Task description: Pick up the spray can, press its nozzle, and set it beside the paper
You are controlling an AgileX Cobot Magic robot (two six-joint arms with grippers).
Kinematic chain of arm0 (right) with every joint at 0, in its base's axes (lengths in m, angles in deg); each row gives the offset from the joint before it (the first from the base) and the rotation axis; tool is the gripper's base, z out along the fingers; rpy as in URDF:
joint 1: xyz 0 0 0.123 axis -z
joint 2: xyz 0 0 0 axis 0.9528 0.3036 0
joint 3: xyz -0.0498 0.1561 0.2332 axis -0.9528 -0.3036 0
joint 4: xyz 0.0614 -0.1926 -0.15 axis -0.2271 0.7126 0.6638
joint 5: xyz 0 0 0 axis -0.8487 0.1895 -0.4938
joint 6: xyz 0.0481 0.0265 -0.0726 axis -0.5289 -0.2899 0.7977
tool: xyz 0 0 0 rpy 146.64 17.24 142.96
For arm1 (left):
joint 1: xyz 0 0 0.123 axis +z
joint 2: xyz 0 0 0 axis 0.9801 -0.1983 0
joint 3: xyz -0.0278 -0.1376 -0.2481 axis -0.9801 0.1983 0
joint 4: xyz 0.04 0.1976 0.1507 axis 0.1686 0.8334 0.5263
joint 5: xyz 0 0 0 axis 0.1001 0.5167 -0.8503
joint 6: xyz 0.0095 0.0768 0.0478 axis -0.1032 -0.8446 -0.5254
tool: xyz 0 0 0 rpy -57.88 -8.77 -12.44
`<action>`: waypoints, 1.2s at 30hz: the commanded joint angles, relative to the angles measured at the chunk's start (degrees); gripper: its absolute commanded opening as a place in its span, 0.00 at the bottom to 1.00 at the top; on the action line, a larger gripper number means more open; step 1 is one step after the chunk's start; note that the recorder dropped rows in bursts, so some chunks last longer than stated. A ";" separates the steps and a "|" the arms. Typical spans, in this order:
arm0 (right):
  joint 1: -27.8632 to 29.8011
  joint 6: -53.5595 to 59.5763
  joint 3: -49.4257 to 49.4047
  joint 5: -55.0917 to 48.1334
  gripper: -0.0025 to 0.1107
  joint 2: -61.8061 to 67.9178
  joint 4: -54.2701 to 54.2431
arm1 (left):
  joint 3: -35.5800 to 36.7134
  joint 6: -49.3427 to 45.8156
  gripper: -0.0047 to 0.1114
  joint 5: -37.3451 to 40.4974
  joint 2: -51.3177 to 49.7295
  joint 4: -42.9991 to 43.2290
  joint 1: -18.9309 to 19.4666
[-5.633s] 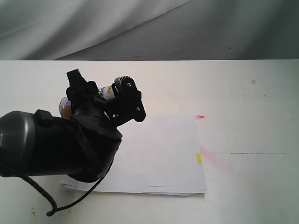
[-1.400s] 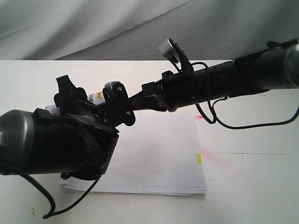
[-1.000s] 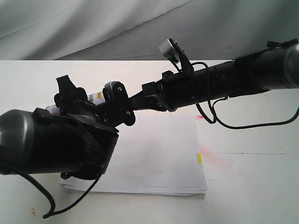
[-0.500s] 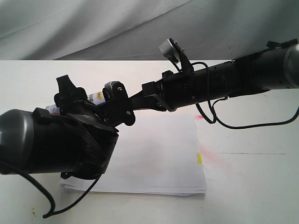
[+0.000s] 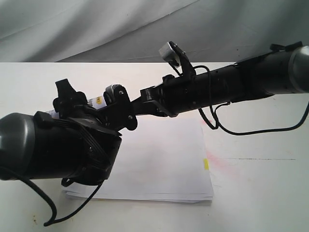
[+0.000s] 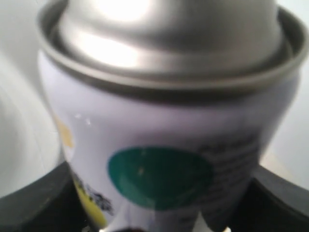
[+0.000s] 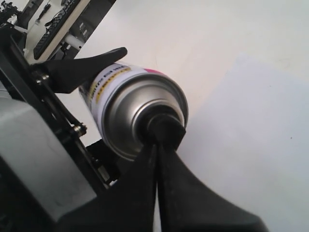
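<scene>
The spray can is held off the table, tilted on its side, over the far left corner of the paper. My left gripper is shut on it. In the left wrist view the can fills the frame, with a black finger against each side of the label. My right gripper reaches in from the right, shut, with nothing between its fingers. In the right wrist view its joined fingertips touch the black nozzle on the can's silver dome.
The paper stack has a yellow tab on its right edge, with pink smudges on the white table beside it. A grey cloth hangs behind. Cables droop from the right arm.
The right arm has pushed a little further left against the nozzle. The can and the left gripper have shifted slightly left with it.
</scene>
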 commanded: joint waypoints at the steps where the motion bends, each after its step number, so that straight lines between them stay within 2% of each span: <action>1: -1.62 0.57 0.36 -1.93 0.02 0.36 -0.63 | -0.76 0.56 0.04 -3.98 0.34 5.61 -0.87; 10: -1.62 0.73 0.36 -1.83 0.02 0.24 -0.75 | -0.76 0.71 0.04 -3.99 0.34 5.61 -0.87; 13: -1.47 0.73 0.36 1.19 0.02 -2.55 0.03 | -0.76 0.71 0.04 -3.99 0.34 5.61 -0.87; 17: 0.55 -5.15 0.36 5.13 0.02 -9.14 13.41 | -0.76 0.99 0.04 -3.35 0.34 5.46 -0.87; 20: 4.19 -7.12 -0.84 4.81 0.02 -11.55 17.40 | -0.76 0.97 0.04 -3.13 0.34 5.46 -0.87; 25: 9.67 -7.22 -4.53 1.98 0.02 -12.95 17.45 | -0.76 2.59 0.04 -2.99 0.34 5.36 -0.87; 36: 9.76 -6.16 -5.41 2.00 0.02 -12.83 15.64 | -0.76 2.61 0.04 -3.87 1.72 3.10 -0.87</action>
